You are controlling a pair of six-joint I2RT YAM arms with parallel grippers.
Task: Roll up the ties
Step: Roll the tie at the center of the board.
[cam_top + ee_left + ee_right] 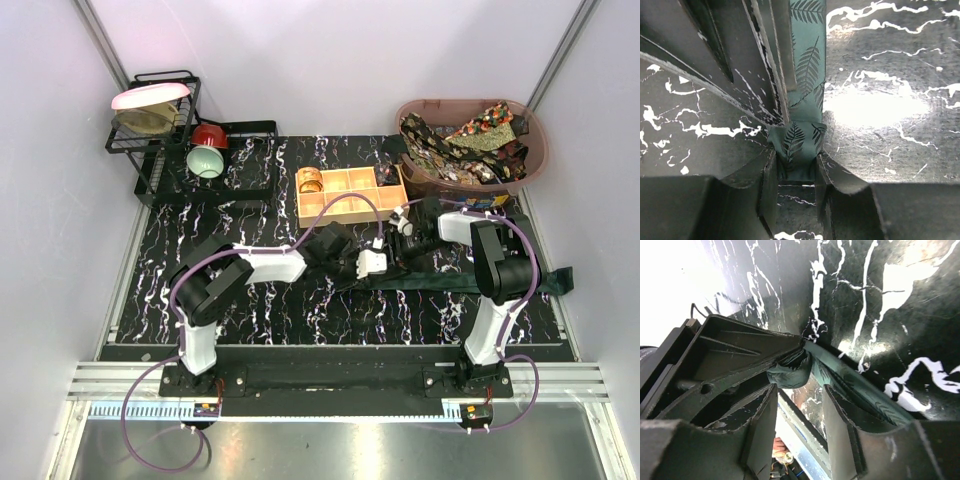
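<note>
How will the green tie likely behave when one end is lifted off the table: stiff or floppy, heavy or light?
Probably floppy: the green tie crumples where the left gripper pinches it. Likely light, being thin flat cloth trailing across the table. The bunched end may loosen if released.

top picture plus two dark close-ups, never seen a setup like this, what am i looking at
Two robot arms are bolted to a marble-patterned table. The top picture looks down from above and behind them; each close-up comes from a camera on one wrist. On the table stand a wooden box, a basket of patterned ties and a dish rack with bowls. A green tie lies across the right side. The left hand looks pinched on its bunched end; the right hand meets it there, grip unclear.
</note>
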